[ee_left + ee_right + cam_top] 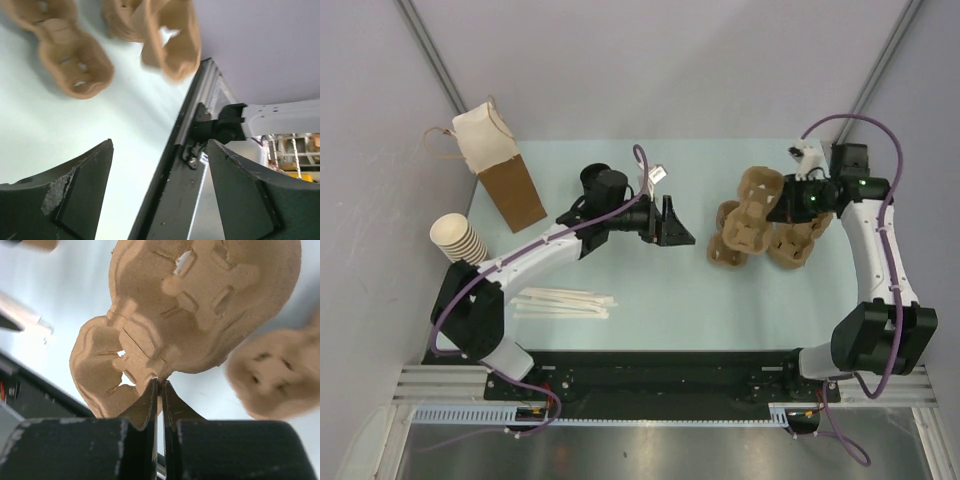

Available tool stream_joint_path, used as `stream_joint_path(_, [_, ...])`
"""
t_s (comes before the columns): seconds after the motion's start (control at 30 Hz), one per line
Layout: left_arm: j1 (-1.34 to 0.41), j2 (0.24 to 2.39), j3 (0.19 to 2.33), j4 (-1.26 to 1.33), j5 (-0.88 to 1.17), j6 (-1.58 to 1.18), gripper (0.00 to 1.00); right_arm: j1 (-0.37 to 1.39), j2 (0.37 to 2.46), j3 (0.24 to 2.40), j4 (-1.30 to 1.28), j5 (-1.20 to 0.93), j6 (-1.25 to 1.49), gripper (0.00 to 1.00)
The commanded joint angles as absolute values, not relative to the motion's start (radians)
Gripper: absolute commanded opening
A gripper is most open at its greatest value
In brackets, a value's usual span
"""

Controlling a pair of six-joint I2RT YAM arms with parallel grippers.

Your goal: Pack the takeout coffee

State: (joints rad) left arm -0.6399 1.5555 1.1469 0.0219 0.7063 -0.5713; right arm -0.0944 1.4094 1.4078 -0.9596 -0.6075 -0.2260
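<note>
Where the table lies nearest the arm bases, a few white sticks rest flat. They are nearer than the paper bag and slightly to its right. A stack of cream cups sits just in front of the bag and to its left, at the table's edge.

Right of the bag, the left gripper hangs over bare table. Its fingers are spread wide with nothing between them. Well to the right of the bag is a cluster of brown pulp cup carriers. One carrier is pinched at its rim by the right gripper, whose fingers are pressed together on it.

A small white tag hangs on the left arm's cable, right of the bag. Anything printed on it is too small to read. No lettering can be made out on the bag, the cups or the carriers either.

As for the takeout coffee, a dark round shape sits just right of the bag, behind the left arm's wrist. It may be the coffee's black top or part of the arm; I cannot tell which.

The bag itself sits farthest back, brown below and cream above, with string handles.
</note>
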Motion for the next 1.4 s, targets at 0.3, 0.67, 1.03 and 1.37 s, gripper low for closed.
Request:
stream_joint_path(0.3, [-0.586,1.485,1.158,-0.023,0.687,-0.508,0.87,-0.365,1.611,1.434,-0.896,-0.493,-0.232,0.00])
stream_joint_path(0.67, [-0.577,1.486,1.132,-0.006,0.699,-0.521,0.88,-0.459,1.756,1.486,-0.922,-0.522,-0.304,0.00])
stream_joint_path(1.03, [-0.575,1.491,1.134,-0.005,0.706,-0.531,0.88,-0.523,1.782,1.588,-1.006,-0.551,-0.357,0.00])
stream_joint_path(1.37, [-0.574,1.499,1.132,-0.005,0.712,-0.529,0.89,-0.534,1.841,1.591,-1.037,-0.592,-0.360,0.00])
